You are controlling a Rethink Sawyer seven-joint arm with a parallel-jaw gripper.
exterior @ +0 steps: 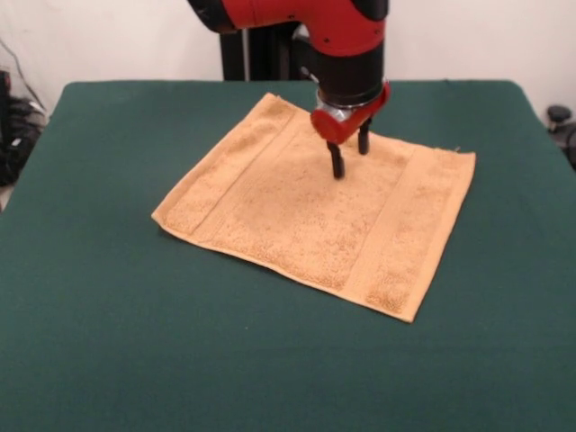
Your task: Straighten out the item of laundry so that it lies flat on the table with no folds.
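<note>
Front view. The small, roughly square golden-tan terry washcloth [315, 205] lay spread on the large rectangular desk covered in dark green felt-like cloth [108, 342], a little toward the far side of the surface and turned so that its corners pointed roughly left, right, near and far. Two flat woven bands crossed it, one near the left-hand edge and one near the right-hand edge. The cloth appeared flat across its whole area, with no fold visible; only the left corner looked slightly raised at the hem. The red and black arm [324, 27] descended from the top of the picture and ended in the gripper [349, 155], whose jaws stood released, two dark fingers [336, 162] held apart with a gap between them and nothing grasped. The jaws stood over the far-central part of the washcloth, between the two bands and closer to the far edge. Whether the fingertips touched the terry surface could not be told.
</note>
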